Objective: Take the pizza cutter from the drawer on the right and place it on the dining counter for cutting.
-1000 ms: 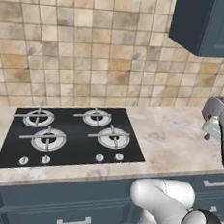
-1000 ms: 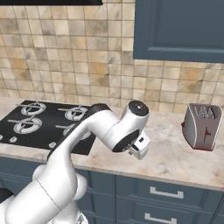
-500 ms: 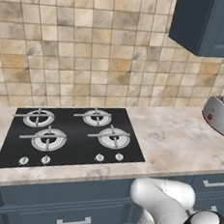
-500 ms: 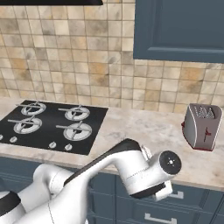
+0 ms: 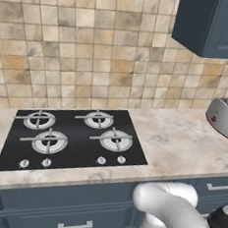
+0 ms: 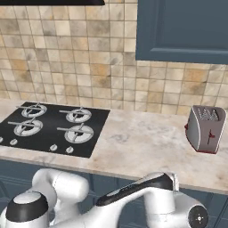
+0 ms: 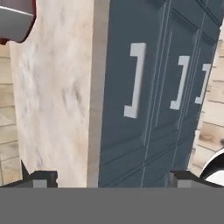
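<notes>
Toaster (image 7: 15, 19) cropped (drawer (image 7: 131, 83) shut).

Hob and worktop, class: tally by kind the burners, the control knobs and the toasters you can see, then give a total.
Burners on the hob: 4
Control knobs along the hob's front edge: 4
Toasters on the worktop: 1
Total: 9

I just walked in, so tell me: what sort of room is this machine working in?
A home kitchen, by the look of it: a black four-burner hob set in a marbled worktop, a toaster, and navy cabinet drawers below.
</notes>
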